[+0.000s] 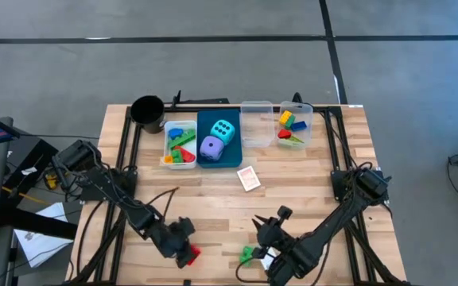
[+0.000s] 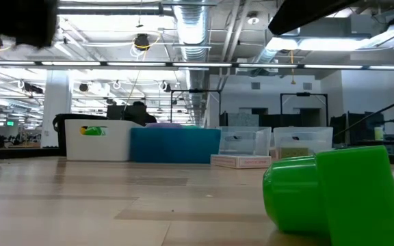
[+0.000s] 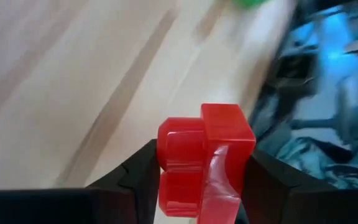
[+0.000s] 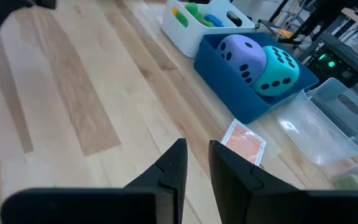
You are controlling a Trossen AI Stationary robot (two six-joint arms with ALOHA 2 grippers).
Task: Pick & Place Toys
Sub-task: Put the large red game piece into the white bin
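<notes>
- Closest to the table-level camera lies a green brick (image 2: 330,188), on its side on the wood at the near edge of the table (image 1: 308,191), just beside the right gripper (image 1: 267,238).
- A red brick (image 3: 201,158) sits clamped between the two dark fingers (image 3: 132,180) of the left gripper (image 1: 183,248), also at the near edge, left of the middle.
- The right gripper's jaws stand nearly together with only a thin slit between them and nothing in it; it hovers over bare wood, facing the bins.
- An orange-faced boxed deck of cards lies flat on the table in front of the blue bin (image 1: 207,159).
- In the blue bin rest the cyan die (image 1: 223,131) and the purple die (image 1: 211,146), touching each other.
- The white bin (image 1: 168,139) to its left holds a handful of bricks (image 1: 183,148), red, green, yellow and blue.
- To the right come one clear bin (image 1: 256,124) and, at the end of the row, a second clear bin (image 1: 308,125) with a few red, yellow, green and blue bricks (image 1: 289,127).
- A black cup (image 1: 147,111) stands at the far left of the row.
</notes>
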